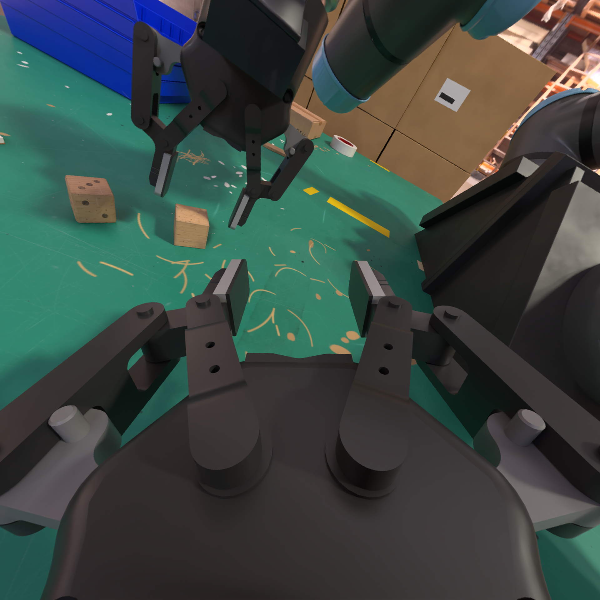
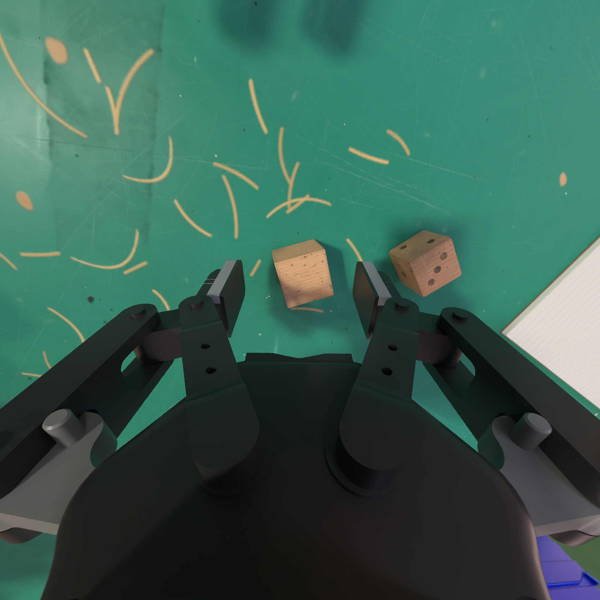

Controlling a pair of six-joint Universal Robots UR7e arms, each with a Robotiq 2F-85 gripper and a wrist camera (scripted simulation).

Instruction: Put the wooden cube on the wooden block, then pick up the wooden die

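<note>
A plain wooden cube (image 1: 191,229) rests on the green table, and it also shows in the right wrist view (image 2: 302,274). A wooden die (image 1: 91,199) with dark pips rests to its left, apart from it. In the right wrist view the die (image 2: 425,263) lies to the right of the cube. My right gripper (image 2: 298,292) is open and empty, hovering just above the cube with its fingers on either side. From the left wrist view the right gripper (image 1: 198,207) hangs over the cube. My left gripper (image 1: 297,292) is open and empty, nearer than the cube.
A blue bin (image 1: 81,42) stands at the back left. Cardboard boxes (image 1: 422,113), a small carton (image 1: 306,121) and a tape roll (image 1: 343,145) are at the back. A black arm base (image 1: 503,259) is on the right. A white lined pad (image 2: 558,324) lies beside the die.
</note>
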